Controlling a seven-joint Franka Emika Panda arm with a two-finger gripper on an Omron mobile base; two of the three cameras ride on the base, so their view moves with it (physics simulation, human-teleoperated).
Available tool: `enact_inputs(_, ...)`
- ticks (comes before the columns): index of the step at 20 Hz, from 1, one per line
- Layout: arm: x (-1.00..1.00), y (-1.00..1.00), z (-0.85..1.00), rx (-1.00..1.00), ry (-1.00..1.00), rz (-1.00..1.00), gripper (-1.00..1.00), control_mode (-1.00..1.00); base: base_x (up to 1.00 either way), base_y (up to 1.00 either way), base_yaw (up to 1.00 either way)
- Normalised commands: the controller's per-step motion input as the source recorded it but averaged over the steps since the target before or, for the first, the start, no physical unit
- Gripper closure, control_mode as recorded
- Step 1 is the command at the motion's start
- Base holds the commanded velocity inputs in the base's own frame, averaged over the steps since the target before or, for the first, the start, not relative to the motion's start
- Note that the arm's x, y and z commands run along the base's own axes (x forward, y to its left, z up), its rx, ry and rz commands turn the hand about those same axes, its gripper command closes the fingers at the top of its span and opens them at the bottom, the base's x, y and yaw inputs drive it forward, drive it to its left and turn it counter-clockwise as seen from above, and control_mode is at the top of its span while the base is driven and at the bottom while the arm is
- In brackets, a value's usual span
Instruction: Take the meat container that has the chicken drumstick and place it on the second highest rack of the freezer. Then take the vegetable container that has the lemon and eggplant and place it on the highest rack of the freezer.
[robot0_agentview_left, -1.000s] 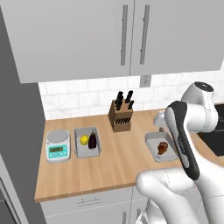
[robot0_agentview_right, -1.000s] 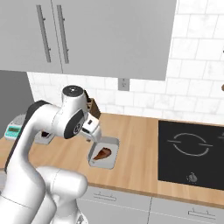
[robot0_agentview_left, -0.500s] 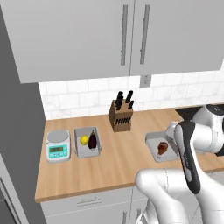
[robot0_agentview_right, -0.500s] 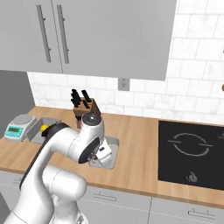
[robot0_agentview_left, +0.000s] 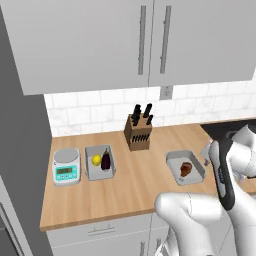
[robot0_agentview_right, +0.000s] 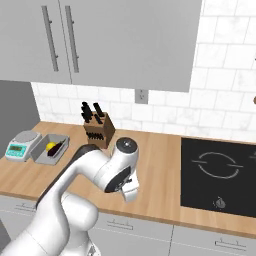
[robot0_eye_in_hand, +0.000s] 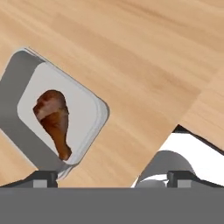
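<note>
Bare counter (robot0_agentview_left: 145, 172) around meat container (robot0_agentview_left: 186, 167)

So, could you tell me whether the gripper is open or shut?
Open: the gripper has its fingertips set wide apart, empty, above the meat container.

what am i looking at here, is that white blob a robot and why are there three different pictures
Yes, the white shape is a robot arm in a simulated kitchen. Two pictures come from cameras behind it, left and right; the third looks out from its hand. On the wooden counter sit a scale, a grey container holding a lemon and an eggplant, a knife block, and a second container with a chicken drumstick. The gripper is open above that second container and holds nothing.
</note>
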Motion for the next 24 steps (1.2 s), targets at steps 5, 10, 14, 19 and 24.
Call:
enact_inputs(5,0.20,-0.03,-0.17,0.01,0.18,-0.08,-1.00,-1.00,0.00,0.00,0.00)
enact_inputs(10,0.35,0.00,-0.33,0.00,0.19,-0.12,-1.00,-1.00,0.00,0.00,0.00)
enact_inputs(14,0.44,0.00,-0.50,0.01,0.07,-0.12,-1.00,-1.00,0.00,0.00,0.00)
enact_inputs(19,0.40,-0.02,-0.49,0.06,0.04,-0.03,-1.00,-1.00,0.00,0.00,0.00)
enact_inputs(24,0.26,0.00,-0.45,0.07,0.05,0.00,-1.00,-1.00,0.00,0.00,0.00)
